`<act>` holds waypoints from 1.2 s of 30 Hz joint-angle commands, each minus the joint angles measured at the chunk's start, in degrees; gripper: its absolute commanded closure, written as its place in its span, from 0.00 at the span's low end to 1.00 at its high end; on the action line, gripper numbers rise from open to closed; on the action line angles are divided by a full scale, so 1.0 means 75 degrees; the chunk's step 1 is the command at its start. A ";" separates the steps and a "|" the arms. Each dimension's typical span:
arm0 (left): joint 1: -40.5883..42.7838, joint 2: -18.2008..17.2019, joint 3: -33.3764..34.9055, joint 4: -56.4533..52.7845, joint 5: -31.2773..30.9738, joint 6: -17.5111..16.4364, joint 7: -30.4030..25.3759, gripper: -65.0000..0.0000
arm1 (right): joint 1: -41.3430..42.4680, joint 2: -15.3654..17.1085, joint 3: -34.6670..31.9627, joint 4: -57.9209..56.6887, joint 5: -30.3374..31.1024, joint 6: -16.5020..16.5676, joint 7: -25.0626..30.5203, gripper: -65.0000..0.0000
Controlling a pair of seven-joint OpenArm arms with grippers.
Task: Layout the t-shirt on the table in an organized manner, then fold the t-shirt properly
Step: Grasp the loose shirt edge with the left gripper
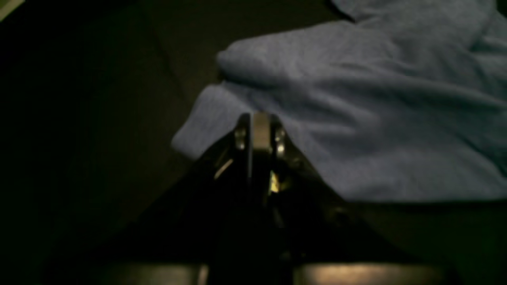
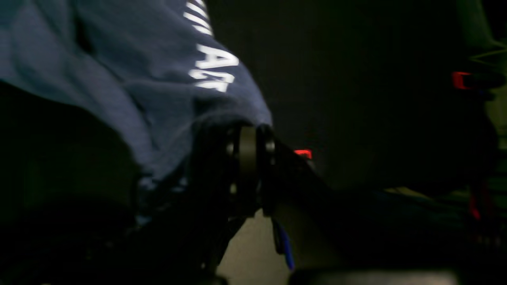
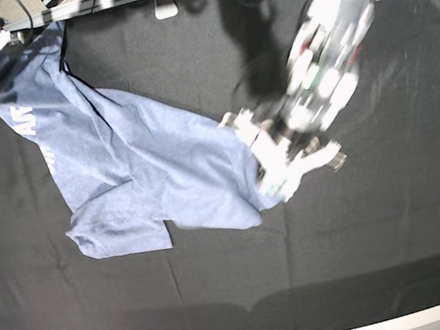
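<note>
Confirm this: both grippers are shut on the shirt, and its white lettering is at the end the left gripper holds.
One thing is wrong: the lettering is at the end the right gripper holds, as the right wrist view shows. The left gripper pinches a plain edge of the shirt. Both are shut on the shirt, as you say.

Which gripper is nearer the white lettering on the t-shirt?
Right. The right gripper grips the t-shirt just beside the white lettering; the left gripper pinches the opposite edge.
</note>
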 commanded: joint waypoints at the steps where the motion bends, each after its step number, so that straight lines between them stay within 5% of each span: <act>1: 0.0117 -0.0102 -0.0254 0.0396 0.0003 0.0061 -0.0119 1.00 | -0.0061 0.0076 0.0067 0.0143 0.0111 0.0181 0.0169 1.00; 9: 0.0743 0.0178 -0.0933 0.0938 -0.1023 -0.0577 -0.0478 1.00 | -0.0061 0.0076 0.0067 0.0143 0.0420 0.0318 0.0125 1.00; 13: 0.0286 0.0790 -0.0933 0.0530 -0.1023 -0.0973 -0.0446 0.80 | -0.0061 0.0076 0.0067 0.0143 0.0420 0.0318 0.0143 1.00; 20: -0.1405 0.1993 -0.0804 -0.2025 -0.0052 -0.1343 0.0315 0.70 | -0.0061 0.0076 0.0067 0.0143 0.0417 0.0326 0.0058 1.00; 26: -0.2538 0.2323 -0.0723 -0.4030 0.0029 -0.1311 0.0379 0.65 | -0.0061 0.0076 0.0067 0.0143 0.0414 0.0326 -0.0015 1.00; 32: -0.2888 0.2343 -0.0723 -0.4730 -0.0586 -0.1291 0.0329 0.66 | -0.0064 0.0076 0.0067 0.0143 0.0417 0.0326 -0.0026 1.00; 36: -0.2891 0.2404 -0.0723 -0.4779 -0.0627 -0.1317 0.0294 1.00 | -0.0061 0.0076 0.0067 0.0143 0.0417 0.0326 -0.0020 1.00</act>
